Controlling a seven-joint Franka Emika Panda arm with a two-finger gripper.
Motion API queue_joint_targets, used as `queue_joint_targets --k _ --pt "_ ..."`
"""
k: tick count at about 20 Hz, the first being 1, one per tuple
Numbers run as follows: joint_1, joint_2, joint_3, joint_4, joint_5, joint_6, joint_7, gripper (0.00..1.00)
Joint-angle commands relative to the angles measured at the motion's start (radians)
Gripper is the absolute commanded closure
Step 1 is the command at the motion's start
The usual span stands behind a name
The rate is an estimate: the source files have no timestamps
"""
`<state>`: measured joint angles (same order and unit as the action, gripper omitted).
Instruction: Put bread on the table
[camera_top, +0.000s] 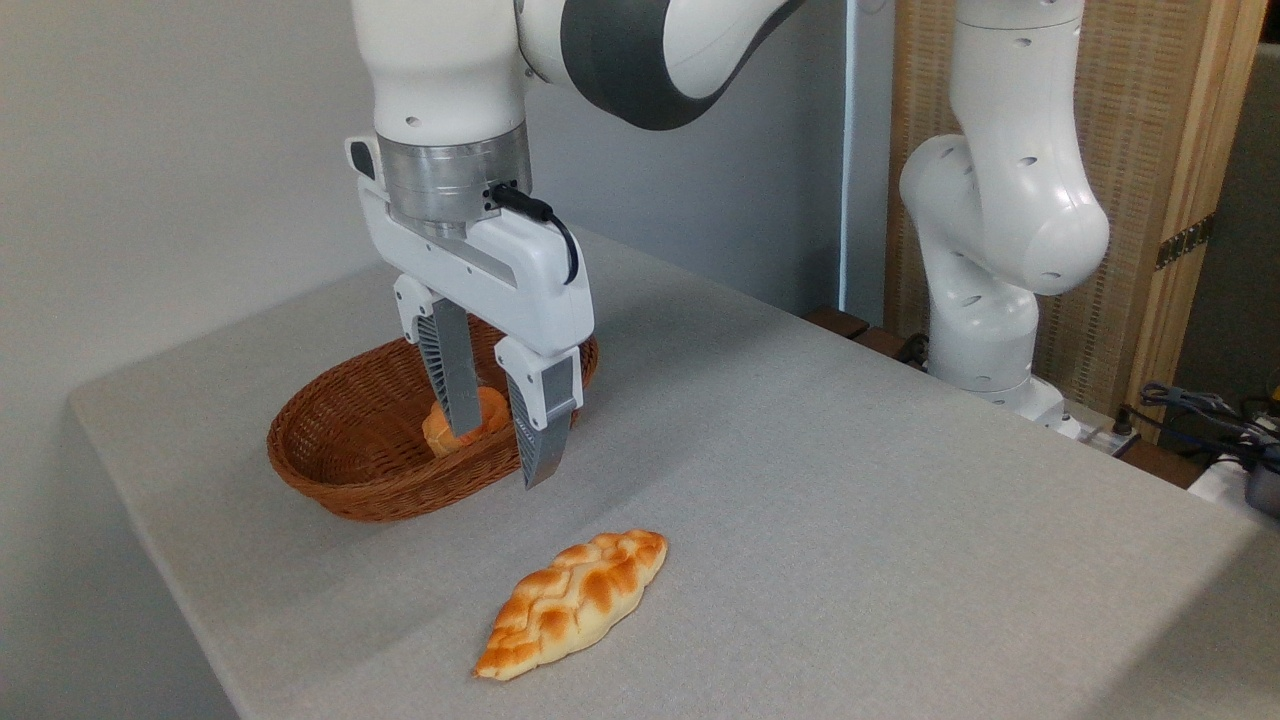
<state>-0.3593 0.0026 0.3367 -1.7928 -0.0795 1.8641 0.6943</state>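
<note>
Overhead, gripper (497, 440) spread wide above basket (340, 450) rim, bread (487, 408) inside, table (850, 480) open rightward

Grey table (850, 520): wicker basket (340, 450) at left, braided loaf (575, 600) near front edge, apart.

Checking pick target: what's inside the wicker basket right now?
One small round bread roll lies inside the wicker basket, partly covered by a finger of the gripper, whose jaws stand open above it. The near wall hides the basket floor behind it. The braided loaf lies outside, on the table.
</note>
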Motion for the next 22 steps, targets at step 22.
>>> queue_joint_targets --k 22 --pt "-0.027 0.139 -0.314 -0.016 -0.054 0.007 -0.28 0.0"
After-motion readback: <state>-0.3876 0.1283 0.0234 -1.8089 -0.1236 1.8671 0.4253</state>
